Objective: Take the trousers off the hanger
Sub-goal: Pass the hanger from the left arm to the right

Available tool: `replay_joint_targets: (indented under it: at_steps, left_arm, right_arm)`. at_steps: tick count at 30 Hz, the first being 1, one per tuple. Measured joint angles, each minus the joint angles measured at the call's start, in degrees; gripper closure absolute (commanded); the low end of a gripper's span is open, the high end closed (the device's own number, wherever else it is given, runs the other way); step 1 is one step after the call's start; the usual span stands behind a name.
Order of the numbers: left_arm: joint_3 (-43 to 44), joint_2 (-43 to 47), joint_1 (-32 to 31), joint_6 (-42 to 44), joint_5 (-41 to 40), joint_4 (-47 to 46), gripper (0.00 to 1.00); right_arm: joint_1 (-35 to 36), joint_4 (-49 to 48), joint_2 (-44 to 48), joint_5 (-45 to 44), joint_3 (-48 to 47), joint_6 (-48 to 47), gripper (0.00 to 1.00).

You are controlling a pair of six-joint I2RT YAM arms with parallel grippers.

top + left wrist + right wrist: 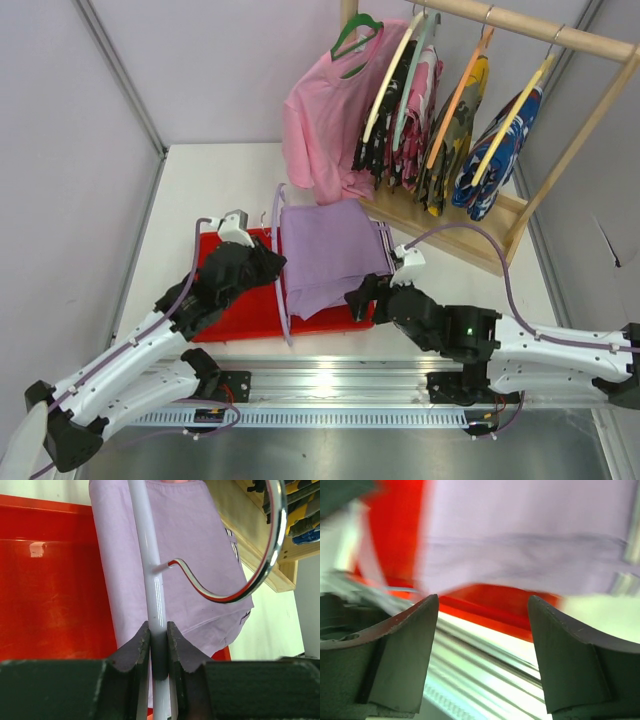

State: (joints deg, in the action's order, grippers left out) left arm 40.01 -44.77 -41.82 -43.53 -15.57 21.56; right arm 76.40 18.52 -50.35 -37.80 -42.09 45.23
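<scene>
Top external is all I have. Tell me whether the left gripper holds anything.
Observer: Yes. The left wrist view shows the left gripper shut on the hanger, pinching its pale bar just short of where the metal hook joins.
Operator: Now report the right gripper.
Observer: The right wrist view shows the right gripper open with nothing between its fingers. The lavender trousers lie ahead of it, blurred.

The wooden rack (480, 238) and pink shirt (320, 130) wall off the lavender trousers' (325, 255) far side.
</scene>
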Motion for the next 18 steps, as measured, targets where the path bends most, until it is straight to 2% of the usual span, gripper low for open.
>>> replay_joint_targets:
  at_steps: [5, 8, 18]
  left_arm:
    - [0.68, 0.15, 0.26, 0.61, -0.04, 1.66, 0.99]
    - [0.68, 0.28, 0.42, 0.63, -0.09, 2.4, 0.99]
    - [0.72, 0.72, 0.76, 1.01, -0.31, 3.89, 0.99]
  right_arm:
    - [-1.14, 7.69, -2.03, -0.28, 4.26, 4.24, 0.27]
    - [-1.14, 10.01, -4.63, 0.04, 4.61, 6.21, 0.33]
    - [-1.73, 8.79, -8.68, 1.16, 7.3, 8.74, 0.4]
